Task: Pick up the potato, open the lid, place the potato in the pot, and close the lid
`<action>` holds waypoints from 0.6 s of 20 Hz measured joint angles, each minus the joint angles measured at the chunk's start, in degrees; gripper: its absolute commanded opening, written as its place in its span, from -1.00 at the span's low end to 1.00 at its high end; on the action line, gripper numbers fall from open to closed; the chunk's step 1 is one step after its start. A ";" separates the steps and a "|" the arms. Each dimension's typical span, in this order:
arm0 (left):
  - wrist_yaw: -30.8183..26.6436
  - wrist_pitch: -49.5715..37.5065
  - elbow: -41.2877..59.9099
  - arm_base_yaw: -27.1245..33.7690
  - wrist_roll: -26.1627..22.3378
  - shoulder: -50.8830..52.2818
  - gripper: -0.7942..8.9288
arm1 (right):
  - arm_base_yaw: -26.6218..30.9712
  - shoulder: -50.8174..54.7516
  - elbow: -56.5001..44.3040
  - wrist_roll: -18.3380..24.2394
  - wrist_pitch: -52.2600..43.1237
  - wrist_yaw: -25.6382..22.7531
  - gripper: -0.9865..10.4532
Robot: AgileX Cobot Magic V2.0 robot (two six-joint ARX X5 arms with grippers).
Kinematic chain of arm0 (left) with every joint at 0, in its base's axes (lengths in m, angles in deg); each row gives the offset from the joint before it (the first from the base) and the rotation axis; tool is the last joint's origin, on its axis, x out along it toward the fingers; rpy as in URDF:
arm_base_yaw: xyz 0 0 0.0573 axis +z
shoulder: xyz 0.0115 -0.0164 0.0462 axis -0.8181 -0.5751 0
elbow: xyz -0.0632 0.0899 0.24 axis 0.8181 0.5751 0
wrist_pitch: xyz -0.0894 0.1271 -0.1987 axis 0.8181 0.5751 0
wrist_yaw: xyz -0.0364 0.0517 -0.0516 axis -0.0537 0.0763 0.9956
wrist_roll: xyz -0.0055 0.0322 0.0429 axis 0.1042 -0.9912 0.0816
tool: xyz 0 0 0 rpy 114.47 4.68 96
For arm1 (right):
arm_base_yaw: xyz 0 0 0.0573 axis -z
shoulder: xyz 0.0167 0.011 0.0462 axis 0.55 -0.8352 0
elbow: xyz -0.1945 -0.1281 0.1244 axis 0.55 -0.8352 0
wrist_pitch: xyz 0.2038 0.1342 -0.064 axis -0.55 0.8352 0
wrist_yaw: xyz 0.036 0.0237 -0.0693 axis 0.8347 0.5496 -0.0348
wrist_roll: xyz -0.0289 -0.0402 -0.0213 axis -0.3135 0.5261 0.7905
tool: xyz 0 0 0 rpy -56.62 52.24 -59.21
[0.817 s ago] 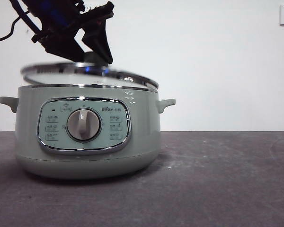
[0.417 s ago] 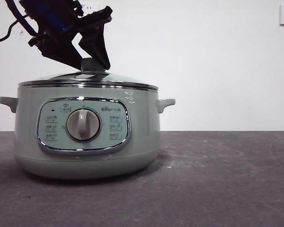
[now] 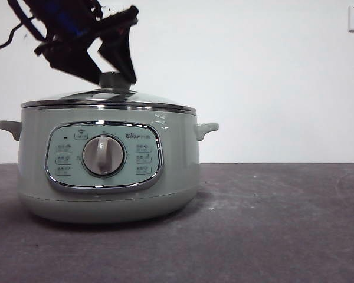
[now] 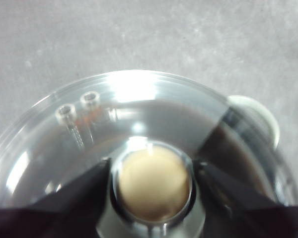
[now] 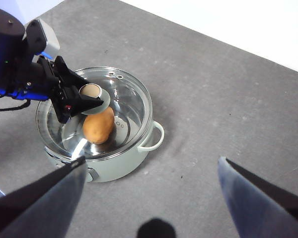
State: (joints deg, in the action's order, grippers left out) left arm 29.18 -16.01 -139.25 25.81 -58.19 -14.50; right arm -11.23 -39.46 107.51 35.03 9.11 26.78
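Left hand point(image 4: 151, 186) jaws parted, flanking the lid point(image 4: 109, 129) knob point(image 4: 154, 182).

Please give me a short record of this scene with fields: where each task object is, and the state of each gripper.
pot: on the table, dial facing the front camera
lid: seated level on the pot rim
potato: inside the pot, seen through the glass lid
left gripper: over the lid, one jaw on each side of the knob; grip cannot be confirmed
right gripper: open, high above the table, holding nothing
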 measured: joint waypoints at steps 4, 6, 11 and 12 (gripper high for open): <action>0.02 0.96 -5.81 0.04 0.00 1.36 -0.13 | 0.00 0.00 0.00 -0.11 0.42 0.00 -0.06; 0.04 3.65 -8.76 0.04 0.00 2.84 -0.13 | 0.00 0.00 0.00 -0.37 1.18 0.00 -0.06; 0.15 14.95 -16.13 -0.42 0.00 6.34 -0.13 | 0.00 0.00 0.00 -1.18 3.63 0.00 -0.06; 0.79 16.22 -16.44 -0.81 -0.02 7.98 -0.13 | 0.00 0.00 0.00 -1.20 3.63 -0.02 -0.06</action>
State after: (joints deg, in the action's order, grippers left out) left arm 29.97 0.21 -155.69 25.00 -58.21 -6.52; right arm -11.23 -39.46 107.51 33.83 12.74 26.76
